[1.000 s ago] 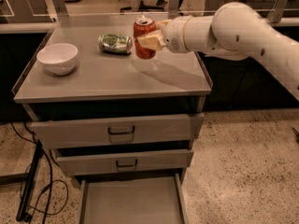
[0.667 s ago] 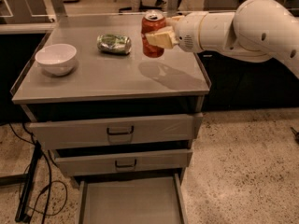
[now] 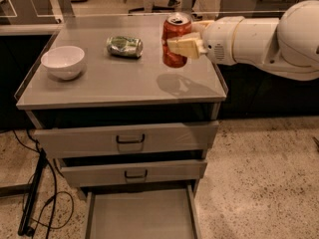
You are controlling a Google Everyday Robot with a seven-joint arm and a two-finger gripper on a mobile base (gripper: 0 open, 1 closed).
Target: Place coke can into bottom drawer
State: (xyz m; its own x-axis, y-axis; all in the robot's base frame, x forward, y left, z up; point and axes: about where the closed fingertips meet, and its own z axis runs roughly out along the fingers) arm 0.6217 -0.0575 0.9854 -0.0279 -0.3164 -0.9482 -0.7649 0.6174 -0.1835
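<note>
Red with a silver top, the coke can (image 3: 174,28) stands upright in the air over the right rear part of the cabinet top (image 3: 114,83); its shadow (image 3: 180,84) lies on the grey surface nearer the front edge, apart from the can itself; the gripper (image 3: 178,44) is closed around the can's middle, reaching in from the right, with one pale finger (image 3: 185,46) pressed flat across the front of the can and the other hidden behind it; the thick white arm (image 3: 259,39) runs off to the right edge of the view, level with the can; a white bowl (image 3: 63,61) sits on the left side of the cabinet top, well apart from the can; a green can (image 3: 124,46), dented, lies on its side between the bowl and the coke can, towards the back; below the top, the top drawer (image 3: 79,141) and the middle drawer (image 3: 89,174) are each a little way out, each with a black handle at its centre; the bottom drawer (image 3: 139,215) is pulled out far further, its flat grey floor showing towards the bottom of the view, well below the held can; dark cables (image 3: 37,193) trail on the speckled floor (image 3: 264,183) to the left of the cabinet.
</note>
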